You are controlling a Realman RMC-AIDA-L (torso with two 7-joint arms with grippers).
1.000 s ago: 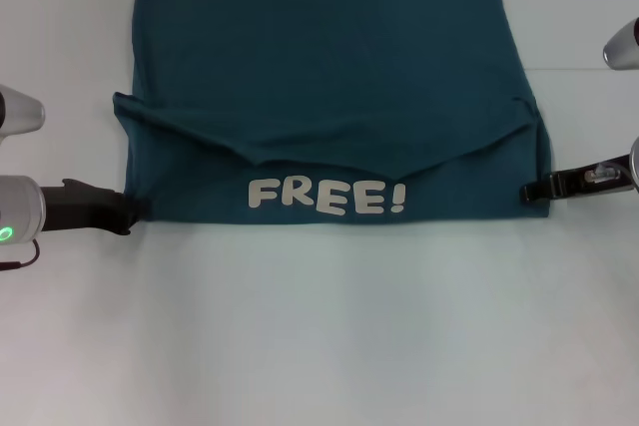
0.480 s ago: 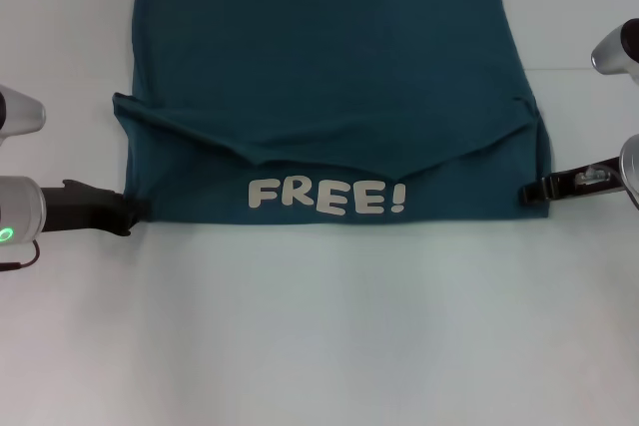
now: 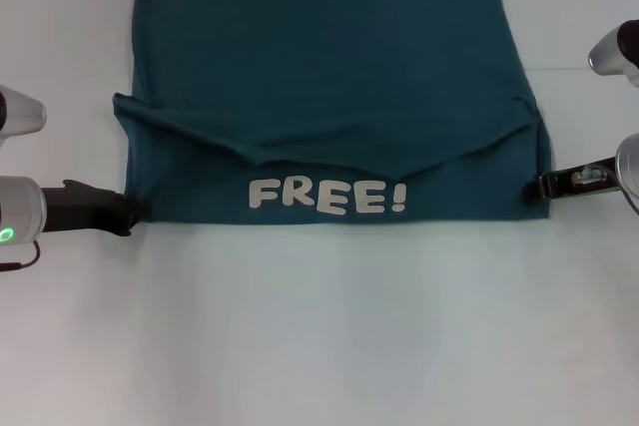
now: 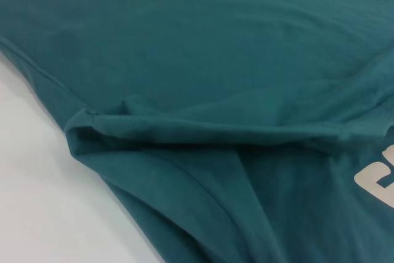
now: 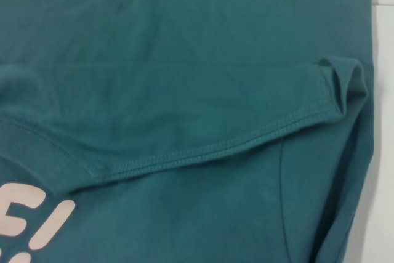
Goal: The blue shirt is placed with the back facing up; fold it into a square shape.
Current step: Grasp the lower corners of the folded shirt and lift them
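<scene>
Right pincer closes, grip unclear, on blue shirt reading "FREE!".

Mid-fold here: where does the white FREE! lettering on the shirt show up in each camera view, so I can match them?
Head view: the FREE! lettering lies along the near edge of the blue shirt, centred.
Left wrist view: only a cut-off piece of a white letter at the picture's edge.
Right wrist view: the last letter and the exclamation mark in a corner.
Shared landmark: the folded-over hem just above the lettering, also seen in both wrist views.
</scene>
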